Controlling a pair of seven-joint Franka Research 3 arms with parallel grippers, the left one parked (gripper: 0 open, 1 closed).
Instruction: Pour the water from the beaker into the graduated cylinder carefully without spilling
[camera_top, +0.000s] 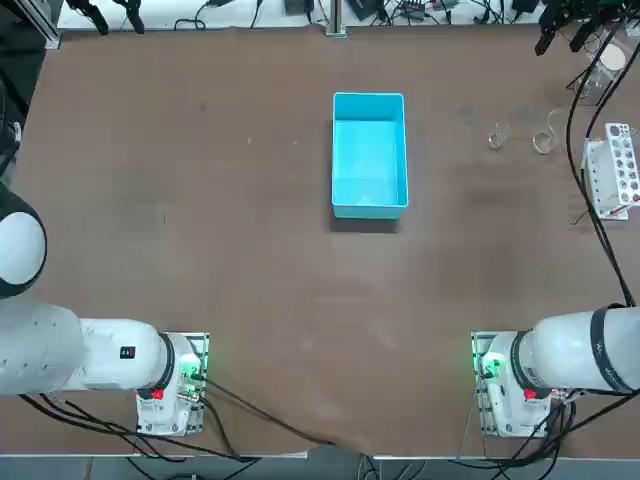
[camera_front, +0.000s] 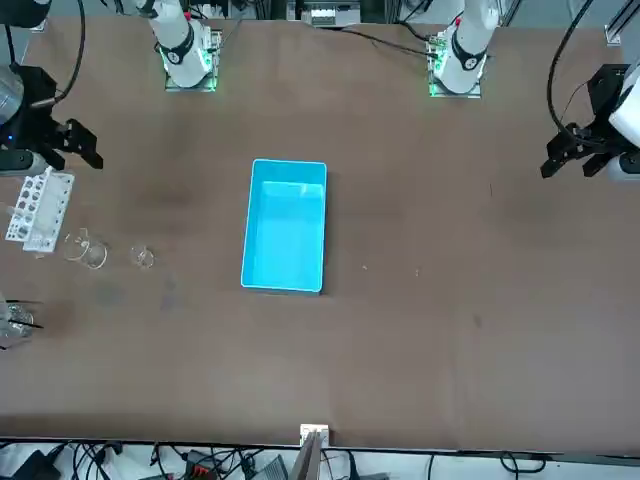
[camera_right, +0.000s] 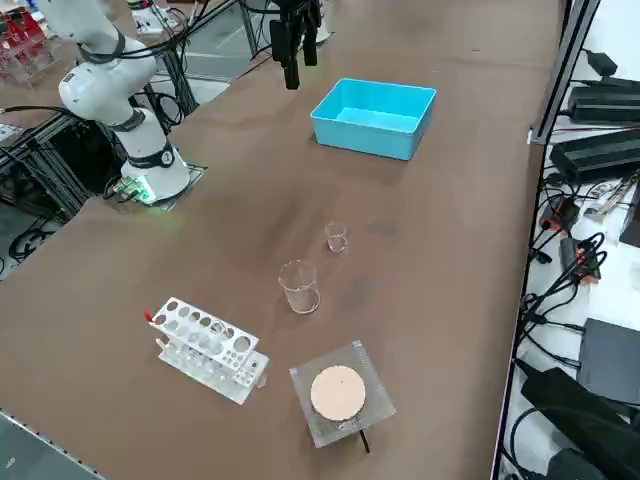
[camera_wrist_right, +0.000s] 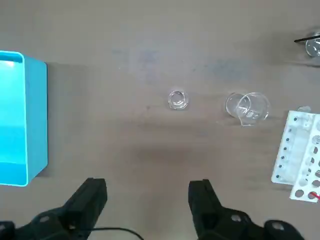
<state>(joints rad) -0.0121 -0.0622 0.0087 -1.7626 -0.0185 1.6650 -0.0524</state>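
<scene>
The beaker (camera_top: 497, 135) (camera_front: 142, 257) (camera_right: 336, 237) (camera_wrist_right: 177, 100) is a tiny clear cup standing upright on the brown table, right of the blue bin. Close beside it, further to the robot's right, stands the graduated cylinder (camera_top: 543, 140) (camera_front: 88, 252) (camera_right: 298, 287) (camera_wrist_right: 247, 107), the larger clear vessel. My right gripper (camera_top: 567, 32) (camera_front: 72, 148) (camera_right: 300, 65) (camera_wrist_right: 147, 200) hangs high above the table, well clear of both vessels. It is open, with nothing between its fingers. I cannot tell whether either vessel holds water.
A blue bin (camera_top: 369, 155) (camera_front: 287, 226) (camera_right: 375, 118) sits mid-table. A white test-tube rack (camera_top: 615, 170) (camera_front: 40, 208) (camera_right: 205, 345) (camera_wrist_right: 300, 160) lies beyond the vessels at the right edge. A square plate with a white disc (camera_right: 338, 395) (camera_top: 610, 60) stands near the far right corner.
</scene>
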